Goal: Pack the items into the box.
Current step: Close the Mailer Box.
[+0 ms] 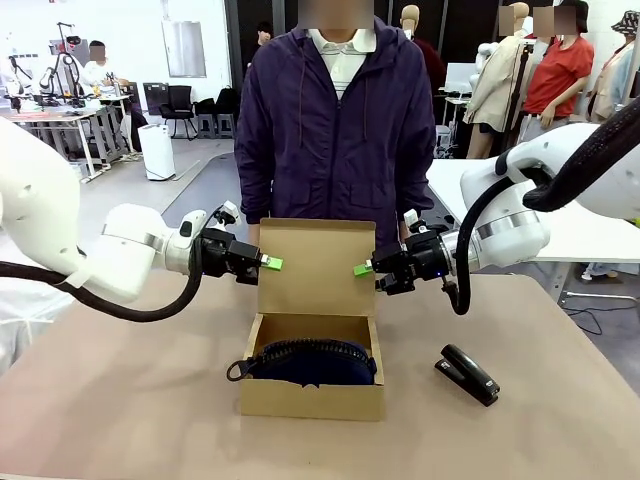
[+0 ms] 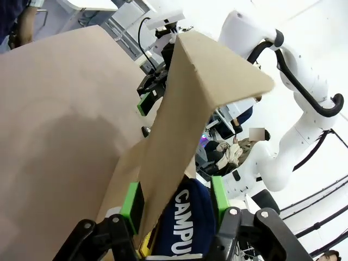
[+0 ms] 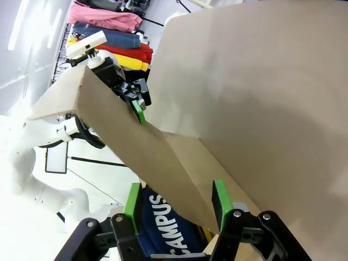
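Tan tabletop (image 1: 120,400) under both arms, person (image 1: 340,130) in a purple jacket standing beyond the jaws. Left gripper (image 1: 271,263) at one side edge of the upright flap lid (image 1: 315,265), jaws partway open, lid edge between the green pads with a gap, nothing clamped. Right gripper (image 1: 362,269) at the opposite edge, jaws likewise apart, gripping nothing. Below and between both sets of jaws, cardboard box (image 1: 310,400) with navy pouch (image 1: 312,362) inside, lettered CAMPUS. Below the right jaws and outward, black stapler (image 1: 467,373).
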`<act>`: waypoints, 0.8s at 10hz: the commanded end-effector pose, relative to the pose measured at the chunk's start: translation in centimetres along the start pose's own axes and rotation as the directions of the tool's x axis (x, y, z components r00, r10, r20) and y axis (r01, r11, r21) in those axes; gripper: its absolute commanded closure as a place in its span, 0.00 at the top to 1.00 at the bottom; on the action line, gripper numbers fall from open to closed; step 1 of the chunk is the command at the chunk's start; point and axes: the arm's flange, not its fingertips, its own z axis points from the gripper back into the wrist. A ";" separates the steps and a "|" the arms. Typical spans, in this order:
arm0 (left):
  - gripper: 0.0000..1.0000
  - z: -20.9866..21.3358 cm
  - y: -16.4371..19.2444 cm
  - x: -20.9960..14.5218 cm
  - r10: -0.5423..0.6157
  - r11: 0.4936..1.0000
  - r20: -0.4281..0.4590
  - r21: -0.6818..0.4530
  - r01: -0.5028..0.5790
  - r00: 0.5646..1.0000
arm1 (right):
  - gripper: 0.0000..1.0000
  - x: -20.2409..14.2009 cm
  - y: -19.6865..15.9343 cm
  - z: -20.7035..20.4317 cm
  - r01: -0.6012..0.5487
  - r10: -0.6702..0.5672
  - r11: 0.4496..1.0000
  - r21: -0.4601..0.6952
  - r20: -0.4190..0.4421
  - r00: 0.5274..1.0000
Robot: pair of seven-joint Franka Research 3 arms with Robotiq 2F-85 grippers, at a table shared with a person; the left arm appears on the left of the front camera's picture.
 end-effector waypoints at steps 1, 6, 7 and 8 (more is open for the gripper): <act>0.65 0.1 -0.8 -0.9 -0.107 0.994 0.010 -0.032 0.108 0.994 | 0.68 -0.5 0.4 -0.6 -0.110 0.111 0.994 0.016 -0.061 0.992; 0.65 1.8 -5.5 -6.2 -0.488 0.870 0.103 -0.020 0.492 0.867 | 0.68 -2.0 1.5 -0.9 -0.487 0.487 0.873 0.034 0.004 0.873; 0.65 1.6 -5.6 -6.9 -0.543 0.837 0.104 -0.013 0.547 0.833 | 0.68 -2.8 1.9 -0.8 -0.566 0.565 0.823 0.049 0.040 0.824; 0.65 1.2 -5.6 -7.7 -0.582 0.808 0.110 -0.030 0.588 0.805 | 0.68 -4.0 2.3 -1.0 -0.637 0.633 0.767 0.069 0.074 0.770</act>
